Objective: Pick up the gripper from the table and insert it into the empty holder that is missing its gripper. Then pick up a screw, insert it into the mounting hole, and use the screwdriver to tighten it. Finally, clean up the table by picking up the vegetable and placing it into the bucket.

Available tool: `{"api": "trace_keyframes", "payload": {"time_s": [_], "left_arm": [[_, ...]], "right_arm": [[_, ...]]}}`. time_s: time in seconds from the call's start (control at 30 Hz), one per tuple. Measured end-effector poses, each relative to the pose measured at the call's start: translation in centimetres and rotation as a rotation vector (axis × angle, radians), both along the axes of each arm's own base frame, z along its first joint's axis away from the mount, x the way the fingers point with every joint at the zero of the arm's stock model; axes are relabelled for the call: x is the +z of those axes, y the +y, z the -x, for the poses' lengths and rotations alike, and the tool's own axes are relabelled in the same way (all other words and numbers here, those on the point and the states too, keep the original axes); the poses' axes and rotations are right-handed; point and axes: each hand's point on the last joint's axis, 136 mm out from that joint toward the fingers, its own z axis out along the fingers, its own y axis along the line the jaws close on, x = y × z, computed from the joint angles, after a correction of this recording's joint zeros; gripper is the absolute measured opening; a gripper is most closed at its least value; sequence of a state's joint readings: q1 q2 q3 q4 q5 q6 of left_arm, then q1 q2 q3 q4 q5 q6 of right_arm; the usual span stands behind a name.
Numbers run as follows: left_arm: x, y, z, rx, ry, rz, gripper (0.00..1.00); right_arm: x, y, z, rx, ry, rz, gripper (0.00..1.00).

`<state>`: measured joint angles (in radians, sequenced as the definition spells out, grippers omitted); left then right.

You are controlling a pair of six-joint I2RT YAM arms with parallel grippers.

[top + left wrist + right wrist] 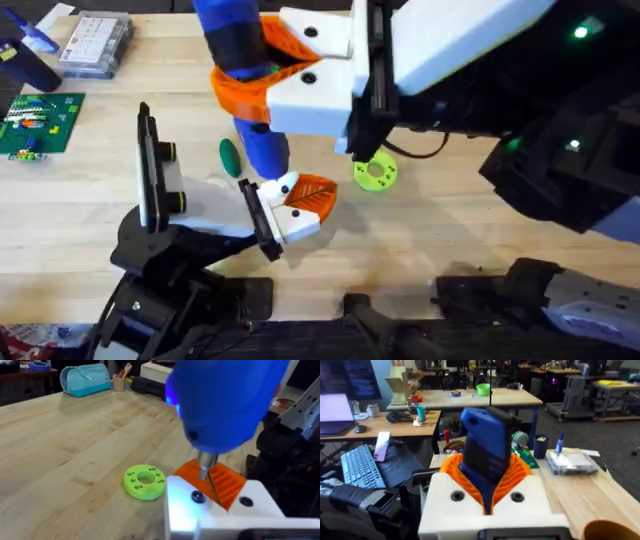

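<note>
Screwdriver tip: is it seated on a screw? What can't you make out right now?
- Tip of the screwdriver, left wrist view: the bit ends against the orange gripper; the blurred blue body looms over it, so I cannot tell if a screw is there.
- Holder, overhead: its top shows, but too small to tell if a screw is in the mounting hole.
- Bucket, right wrist view: cut off by the edge.
</note>
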<state>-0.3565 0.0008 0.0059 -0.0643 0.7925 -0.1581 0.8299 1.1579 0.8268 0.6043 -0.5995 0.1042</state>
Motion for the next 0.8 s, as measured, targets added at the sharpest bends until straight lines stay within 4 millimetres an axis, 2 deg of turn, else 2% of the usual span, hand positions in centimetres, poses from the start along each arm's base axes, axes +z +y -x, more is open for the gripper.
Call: {"api": "trace_keyframes", "payload": {"time_s": [0.4,0.8], "left_arm": [[0.0,0.0,0.0,0.000,0.000,0.000,0.016],[0.0,0.0,0.0,0.000,0.000,0.000,0.016]], "right_arm": [[1.7,-0.8,0.7,0.004,-0.014,-0.043,0.034],[2.1,-1.1,-0.1,-0.013,0.030,-0.038,0.034]]}}
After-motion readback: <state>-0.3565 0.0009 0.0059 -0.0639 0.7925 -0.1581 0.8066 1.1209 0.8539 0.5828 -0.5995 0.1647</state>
